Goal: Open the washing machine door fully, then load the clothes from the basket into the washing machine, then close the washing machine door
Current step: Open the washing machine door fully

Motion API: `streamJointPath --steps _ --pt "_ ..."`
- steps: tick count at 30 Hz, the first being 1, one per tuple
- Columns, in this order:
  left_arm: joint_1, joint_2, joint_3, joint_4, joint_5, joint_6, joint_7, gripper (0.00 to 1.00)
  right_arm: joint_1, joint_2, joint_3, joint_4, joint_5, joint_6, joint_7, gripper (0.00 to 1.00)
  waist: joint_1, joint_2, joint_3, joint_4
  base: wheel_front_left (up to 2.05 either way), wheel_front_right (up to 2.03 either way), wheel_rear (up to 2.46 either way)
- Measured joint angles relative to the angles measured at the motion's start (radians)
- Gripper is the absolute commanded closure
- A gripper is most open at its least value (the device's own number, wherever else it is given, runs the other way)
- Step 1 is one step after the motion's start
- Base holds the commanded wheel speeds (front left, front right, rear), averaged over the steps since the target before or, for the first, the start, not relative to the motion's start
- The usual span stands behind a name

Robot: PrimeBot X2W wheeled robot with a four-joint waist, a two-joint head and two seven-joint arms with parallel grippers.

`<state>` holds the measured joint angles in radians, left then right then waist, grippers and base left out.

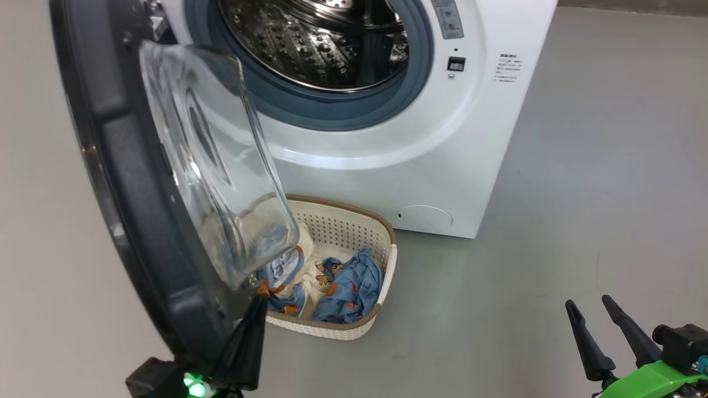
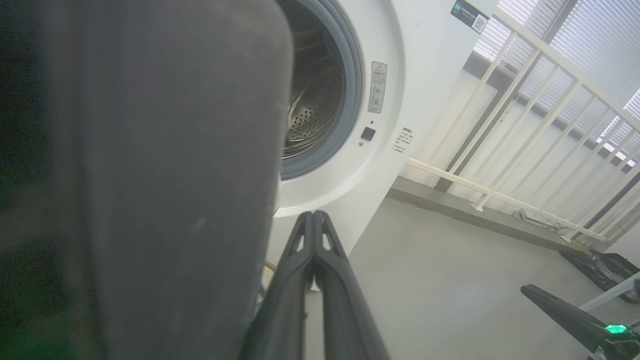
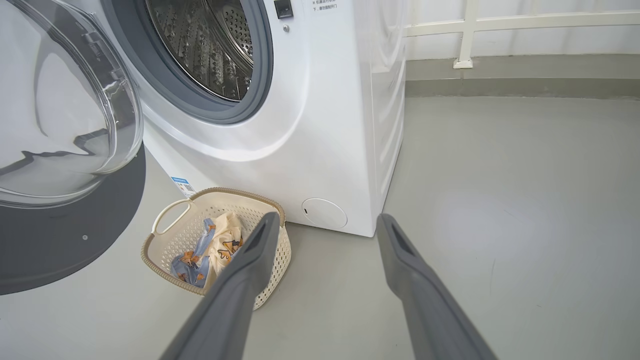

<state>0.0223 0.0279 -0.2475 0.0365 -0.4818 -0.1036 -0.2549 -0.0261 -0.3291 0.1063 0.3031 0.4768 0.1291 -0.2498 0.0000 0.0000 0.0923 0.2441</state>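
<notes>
My left end effector [image 1: 259,303], fingers pressed together, is the nearer one, just right of the lower rim of the washing machine door [image 1: 133,215].

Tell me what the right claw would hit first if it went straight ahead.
Probably the washing machine's lower front, near its round cover, past a stretch of floor; depth is unclear.
</notes>
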Motion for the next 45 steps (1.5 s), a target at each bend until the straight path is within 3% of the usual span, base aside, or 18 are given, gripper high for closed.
streamJointPath --steps 11,25,45 --pt "0.022 0.003 0.070 -0.012 0.025 0.048 0.000 1.00 0.000 0.000 0.002 0.000 0.000 0.000 0.000 0.00 0.0000 0.0000 0.005 0.034 0.00 0.00 0.00" --pt "0.021 0.003 0.265 0.010 0.039 0.100 0.000 1.00 -0.001 0.000 0.010 -0.005 0.000 0.000 0.000 0.00 0.0000 0.0000 0.025 0.049 0.00 0.00 0.00" --pt "-0.067 -0.003 0.542 0.110 0.106 0.093 0.000 1.00 -0.033 -0.013 0.008 -0.013 0.000 0.000 0.000 0.00 0.0000 0.0000 0.080 0.039 0.00 0.00 0.00"
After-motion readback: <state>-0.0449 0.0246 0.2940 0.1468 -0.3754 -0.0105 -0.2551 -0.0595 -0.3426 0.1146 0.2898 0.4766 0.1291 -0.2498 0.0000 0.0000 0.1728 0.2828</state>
